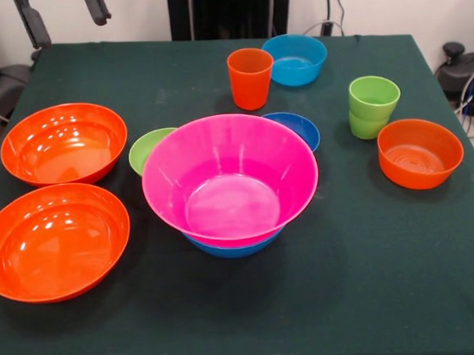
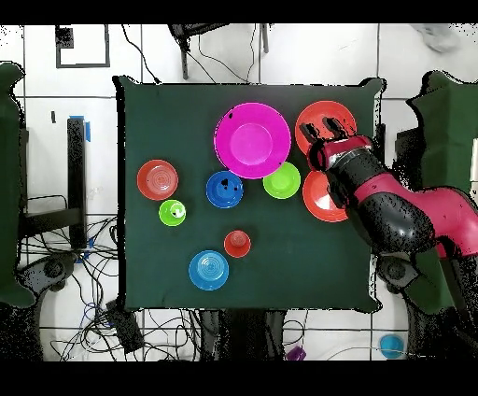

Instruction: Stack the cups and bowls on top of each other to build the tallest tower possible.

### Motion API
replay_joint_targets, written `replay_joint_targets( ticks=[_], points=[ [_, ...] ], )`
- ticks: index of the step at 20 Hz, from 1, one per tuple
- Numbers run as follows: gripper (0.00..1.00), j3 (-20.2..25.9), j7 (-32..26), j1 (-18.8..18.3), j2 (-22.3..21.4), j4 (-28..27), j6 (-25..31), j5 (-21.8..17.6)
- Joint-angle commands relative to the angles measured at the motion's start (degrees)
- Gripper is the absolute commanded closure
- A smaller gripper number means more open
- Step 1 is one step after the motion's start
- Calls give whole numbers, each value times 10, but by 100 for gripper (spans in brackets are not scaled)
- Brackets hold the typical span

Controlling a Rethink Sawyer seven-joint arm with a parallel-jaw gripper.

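The gripper [image 2: 329,125], jaws open, is hovering over the large orange bowls [image 2: 324,121]; an off-centre grasp risks bowl slippage.

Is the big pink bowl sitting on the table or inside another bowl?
Inside another bowl. The pink bowl sits upright in a blue bowl, whose rim peeks out underneath in the front view.

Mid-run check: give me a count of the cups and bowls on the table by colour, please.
Orange: 4, the two large bowls, the small bowl and the cup.
Lime green: 2, the small bowl and the cup.
Blue: 3, the light blue bowl, the dark blue bowl and the large blue bowl under the pink one.
Pink: 1, the large pink bowl.
Total: 10
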Motion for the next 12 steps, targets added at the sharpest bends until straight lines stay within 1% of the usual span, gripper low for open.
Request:
replay_joint_targets(
  ticks=[1, 4, 8, 9, 12],
  points=[
    [0, -26, -203, 10, 40, 11, 18, -77],
    [0, -21, -190, 6, 48, 13, 9, -80],
    [0, -22, -171, 6, 58, 15, -9, -95],
    [0, -18, -181, 3, 60, 16, -5, -95],
    [0, -13, -178, -3, 73, 15, -6, -94]
  ],
)
